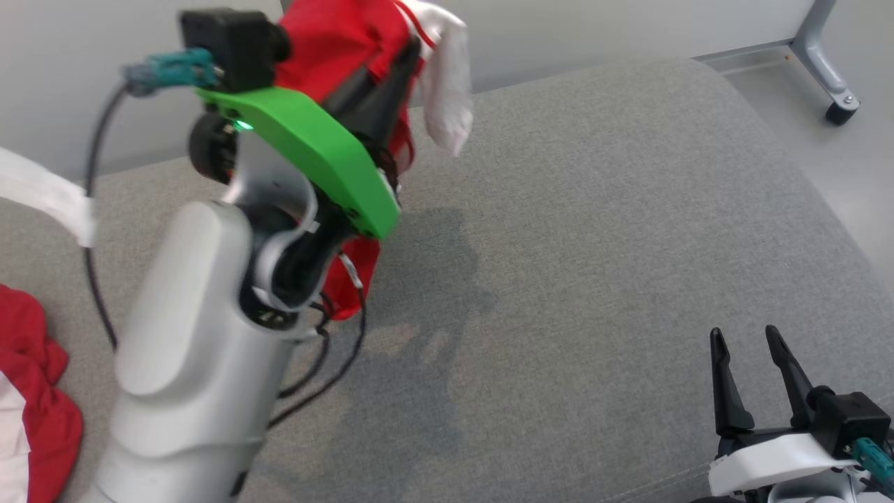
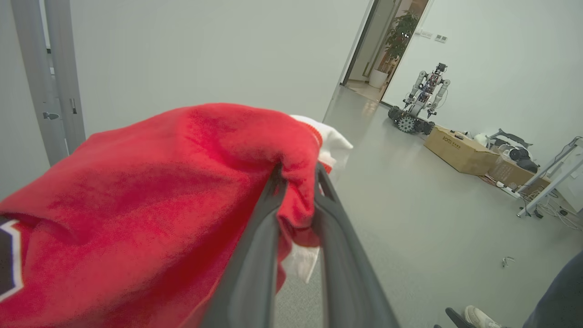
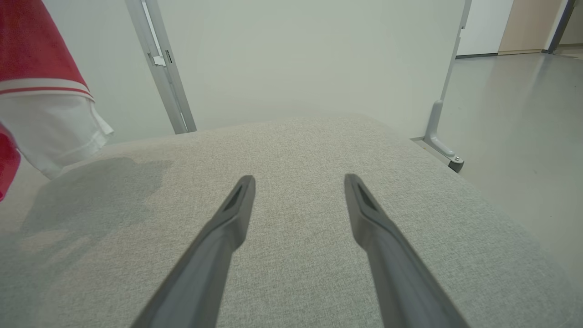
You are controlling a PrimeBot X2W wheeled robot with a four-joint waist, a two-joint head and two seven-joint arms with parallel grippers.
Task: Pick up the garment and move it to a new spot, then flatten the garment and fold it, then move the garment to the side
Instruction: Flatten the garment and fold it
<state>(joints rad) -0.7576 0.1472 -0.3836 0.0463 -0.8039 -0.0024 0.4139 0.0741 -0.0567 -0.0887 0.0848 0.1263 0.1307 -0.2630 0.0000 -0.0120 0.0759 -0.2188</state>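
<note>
Stage: the first step is in hand. The red and white garment [image 1: 328, 42] is gathered up in the air, not lying on the grey cushion [image 1: 594, 244].
Done: the pick-up looks made, judging by the cloth hanging from the raised left arm.
Left to do: setting the garment down at a new spot on the cushion, flattening it, folding it and moving it aside. None of these shows as started.
Left gripper [image 1: 413, 47]: narrow, with its two dark fingers pinched on a fold of the red cloth, held high over the cushion's far left part.
Garment relative to left gripper: in the left wrist view the fold sits between the fingers just below their tips. The red bulk drapes off to one side and a white part pokes out past the tips.
Garment relative to cushion: it hangs above the far left area and throws a shadow onto the cushion. Its lowest red corner dangles behind the forearm, and whether that corner touches the cushion cannot be told.
Right gripper [image 1: 744, 335]: spread wide and empty, low over the cushion's near right corner, well apart from the garment.
Other cloth: a red and white heap [image 1: 28, 391] lies at the cushion's near left edge. It is separate from the held garment.
</note>
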